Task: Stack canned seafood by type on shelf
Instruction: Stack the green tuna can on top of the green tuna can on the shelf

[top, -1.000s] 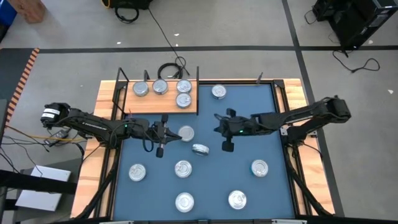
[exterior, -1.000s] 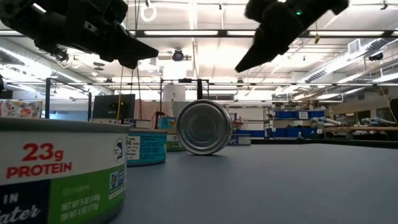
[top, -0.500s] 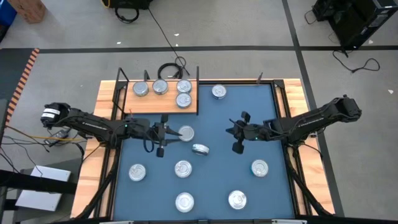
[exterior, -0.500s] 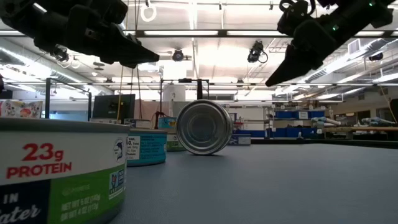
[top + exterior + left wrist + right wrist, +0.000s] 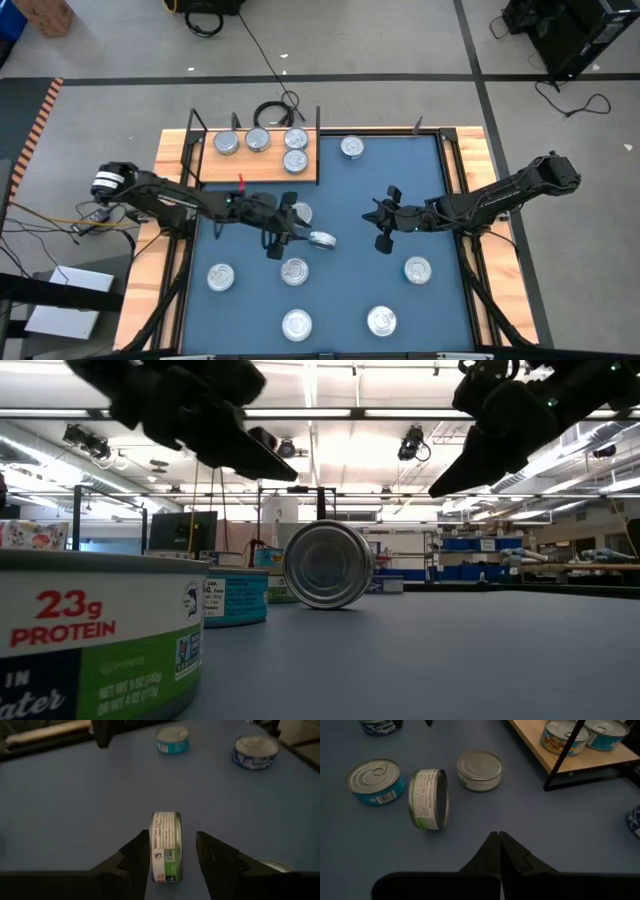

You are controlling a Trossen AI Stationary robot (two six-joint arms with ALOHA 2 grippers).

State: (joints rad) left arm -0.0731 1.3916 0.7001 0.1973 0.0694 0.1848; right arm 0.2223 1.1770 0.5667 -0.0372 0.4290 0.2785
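One silver tin stands on its rim near the middle of the blue mat; it also shows in the high view and the low view. My left gripper is open, above and to the left of this tin, not yet around it. My right gripper is shut with nothing in it. It hangs above the mat to the right of the tin. At the far left, the wooden shelf holds several tins lying flat.
Several more tins lie flat on the mat: one just behind the standing tin, one in front of it, others along the near edge and at the right. A black cable coil lies beyond the shelf.
My left gripper has reached toward the table's right edge and now nears the tin standing on its rim from above and to its left. My right gripper has drawn back toward the right edge, away from that tin, and sunk a little. No tin has moved.
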